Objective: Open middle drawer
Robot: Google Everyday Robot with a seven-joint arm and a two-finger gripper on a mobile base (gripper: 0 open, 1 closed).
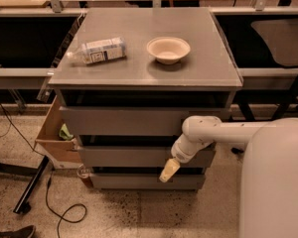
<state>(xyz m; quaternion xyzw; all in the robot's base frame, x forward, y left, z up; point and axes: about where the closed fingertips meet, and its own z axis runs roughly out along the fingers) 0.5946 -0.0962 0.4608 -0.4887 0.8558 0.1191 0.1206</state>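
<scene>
Grey cabinet (139, 121), viewed from above its front. Middle drawer (129, 156): second of the cabinet's three fronts, flat and handleless. My gripper (169, 170) hangs before the cabinet, right of centre, at that drawer's lower edge; I cannot tell whether it is spread or closed. On the cabinet's tabletop (203, 66): bowl (168, 49), bottle (100, 50).

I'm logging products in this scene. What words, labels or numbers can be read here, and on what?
On the bottle: a label with dark print, too blurred to read.
On the bowl, middle drawer and cardboard box: no text.
On the hand, at the middle drawer's lower edge: no markings show.
</scene>
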